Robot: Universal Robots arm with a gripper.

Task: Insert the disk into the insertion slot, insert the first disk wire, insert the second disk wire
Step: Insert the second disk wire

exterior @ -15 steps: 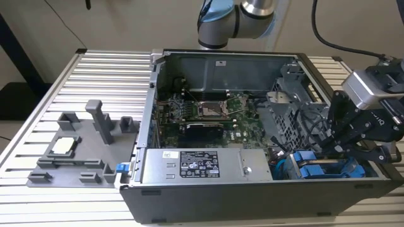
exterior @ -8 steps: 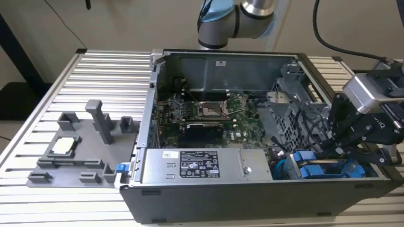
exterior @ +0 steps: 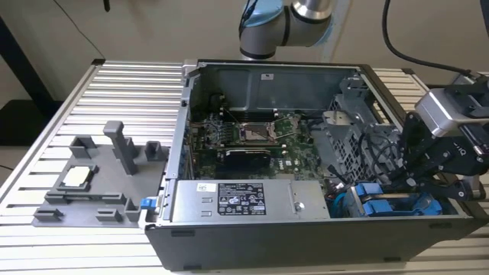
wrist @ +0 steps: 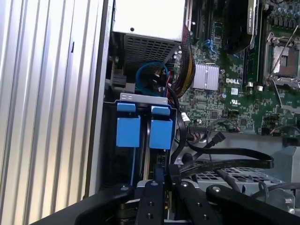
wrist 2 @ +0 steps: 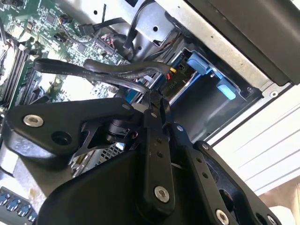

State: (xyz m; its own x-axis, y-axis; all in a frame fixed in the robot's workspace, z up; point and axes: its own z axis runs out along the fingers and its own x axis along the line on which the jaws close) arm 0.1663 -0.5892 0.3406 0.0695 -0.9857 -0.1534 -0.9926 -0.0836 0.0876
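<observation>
Below, disk (wrist: 161,133) seated, pincer (wrist: 165,180) just beside

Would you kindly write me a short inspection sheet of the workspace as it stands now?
Surface: ribbed metal table carrying an open computer case.
Job's things: one blue-framed disk seated in the drive bay.
Clutter: grey holder tray on the exterior view's left.
Hand: hand inside the case by the bay, pinching a black cable.
Cables: black cable bundle over the circuit board.
Surroundings: plain wall behind.
</observation>
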